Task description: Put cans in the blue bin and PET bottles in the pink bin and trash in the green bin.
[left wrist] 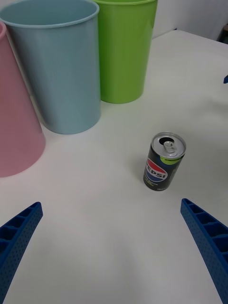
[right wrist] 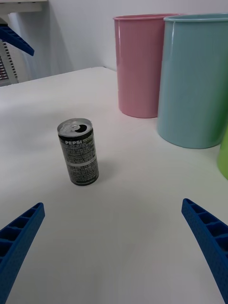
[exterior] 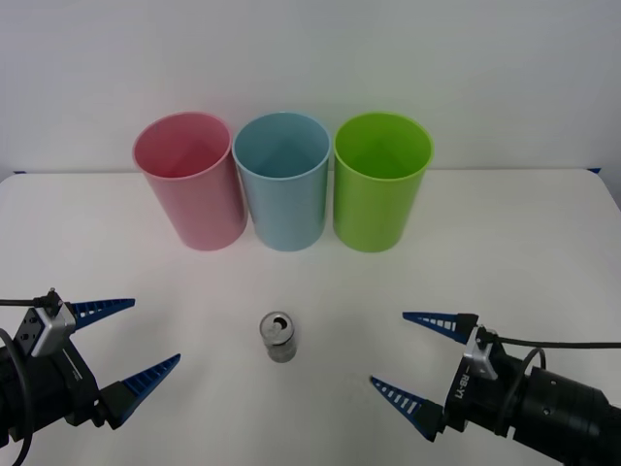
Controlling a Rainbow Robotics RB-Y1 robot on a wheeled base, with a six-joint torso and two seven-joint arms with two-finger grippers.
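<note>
Can (exterior: 278, 337) stands upright mid-table, near side, between my left gripper (exterior: 121, 357) and right gripper (exterior: 419, 361), both spread wide, holding nothing. Pink bin (exterior: 191, 182), blue bin (exterior: 282, 181), green bin (exterior: 379, 182) in a row at the far side. Opened, so I'd judge it light, thin-walled, slick; I'd pinch mid-body gently. Wrist views show the Pepsi label; front doesn't.

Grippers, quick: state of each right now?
Left gripper: open, holding nothing, raised at the table's left.
Right gripper: open, holding nothing; the small dark metal drink can stands between the two.
</note>
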